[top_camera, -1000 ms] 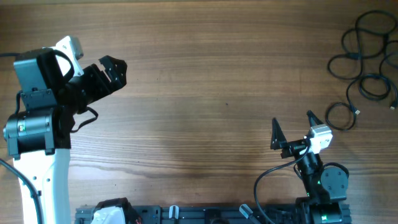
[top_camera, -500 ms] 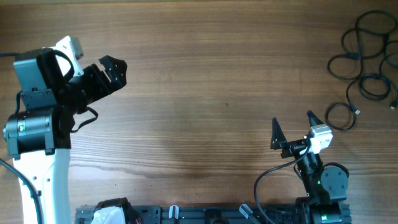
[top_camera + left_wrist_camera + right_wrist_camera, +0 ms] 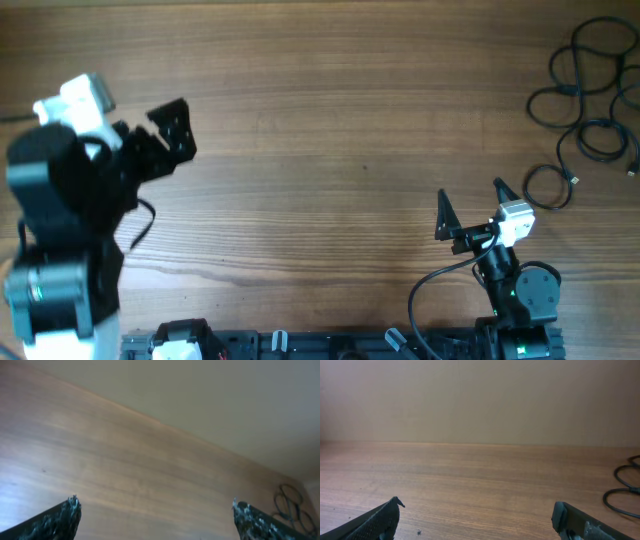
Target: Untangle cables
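The cables (image 3: 598, 122) lie in loose loops beyond the right gripper (image 3: 470, 192), off to its right. They look light and limp, probably best pinched at an outer loop. That gripper and the left gripper (image 3: 170, 118) both gape empty.

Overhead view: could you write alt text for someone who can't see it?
A tangle of thin black cables lies untouched at the top right corner of a wooden table. The left tool and right tool are both open and empty, the right one much nearer the cables.
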`<state>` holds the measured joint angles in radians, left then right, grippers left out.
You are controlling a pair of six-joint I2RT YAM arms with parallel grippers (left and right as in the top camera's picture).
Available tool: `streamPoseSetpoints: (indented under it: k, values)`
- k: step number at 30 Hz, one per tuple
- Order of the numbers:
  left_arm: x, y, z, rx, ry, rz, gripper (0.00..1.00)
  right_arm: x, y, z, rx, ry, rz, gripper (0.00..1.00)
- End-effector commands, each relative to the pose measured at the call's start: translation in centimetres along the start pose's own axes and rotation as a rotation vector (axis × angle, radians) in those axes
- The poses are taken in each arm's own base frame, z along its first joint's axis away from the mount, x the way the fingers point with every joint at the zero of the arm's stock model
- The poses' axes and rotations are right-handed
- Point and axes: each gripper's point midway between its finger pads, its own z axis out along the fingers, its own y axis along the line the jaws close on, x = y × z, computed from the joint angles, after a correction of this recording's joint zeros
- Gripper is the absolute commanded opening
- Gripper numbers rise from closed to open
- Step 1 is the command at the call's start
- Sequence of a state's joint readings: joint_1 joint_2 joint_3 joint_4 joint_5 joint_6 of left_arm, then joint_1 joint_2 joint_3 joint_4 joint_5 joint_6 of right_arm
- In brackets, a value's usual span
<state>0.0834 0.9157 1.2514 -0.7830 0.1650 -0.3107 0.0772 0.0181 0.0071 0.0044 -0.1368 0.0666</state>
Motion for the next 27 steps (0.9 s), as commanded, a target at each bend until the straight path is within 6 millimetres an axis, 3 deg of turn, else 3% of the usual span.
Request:
streamPoseSetpoints:
  k: [1, 10, 23, 27]
  values:
    - [1.6, 1.6, 0.0, -0.031, -0.121, 0.043, 1.0, 0.0, -0.1, 0.0, 0.007, -0.002, 0.014, 1.0]
    - [7.8, 3.4, 1.0, 0.069, -0.283, 0.072, 1.0, 0.0, -0.1, 0.0, 0.007, -0.002, 0.014, 1.0]
    - [12.4, 5.6, 1.2, 0.123, -0.476, 0.112, 1.0, 0.0, -0.1, 0.0, 0.007, -0.002, 0.014, 1.0]
    - [13.0, 5.8, 1.2, 0.116, -0.498, 0.171, 1.0, 0.0, -0.1, 0.0, 0.007, -0.002, 0.014, 1.0]
